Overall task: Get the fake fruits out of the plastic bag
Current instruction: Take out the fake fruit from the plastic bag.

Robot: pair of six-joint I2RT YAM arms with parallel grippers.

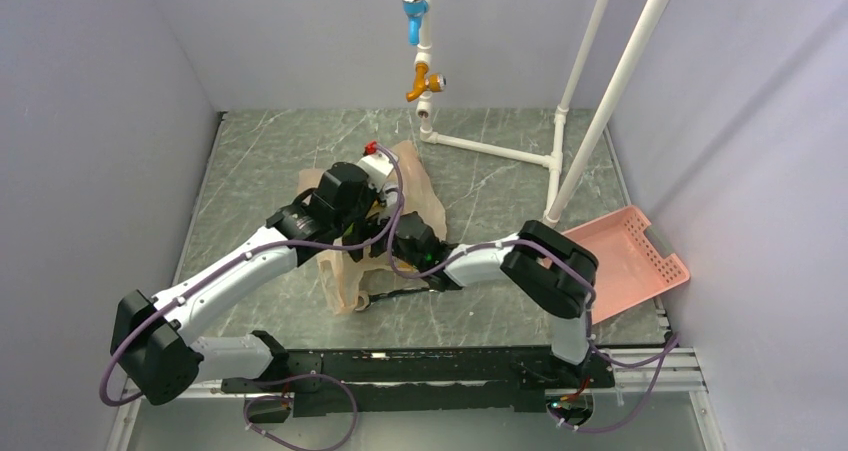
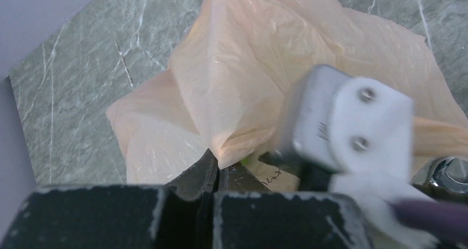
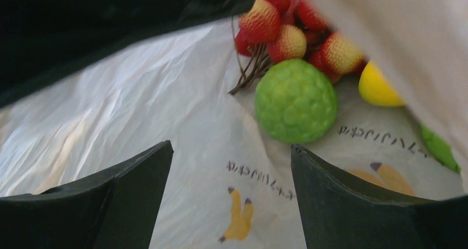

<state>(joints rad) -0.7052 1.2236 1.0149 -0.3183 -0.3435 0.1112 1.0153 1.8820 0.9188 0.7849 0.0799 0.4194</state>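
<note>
The peach-orange plastic bag (image 1: 415, 186) lies mid-table. My left gripper (image 2: 219, 169) is shut on a fold of the bag's upper sheet (image 2: 243, 83) and holds it up. My right gripper (image 3: 232, 149) is open inside the bag's mouth, jaws wide, over the printed inner sheet (image 3: 165, 111). Just beyond its fingertips lies a bumpy green round fruit (image 3: 296, 101), close to the right finger. Behind it are a bunch of red-and-yellow fruits (image 3: 292, 33), a yellow fruit (image 3: 378, 86) and another green one (image 3: 439, 147) at the right edge. In the top view the fruits are hidden and the right gripper (image 1: 385, 243) is largely in view.
A rigid pink slotted basket (image 1: 630, 261) sits at the right table edge. A white pipe frame (image 1: 555, 156) with blue and orange fittings stands at the back. Grey walls close in left, back and right.
</note>
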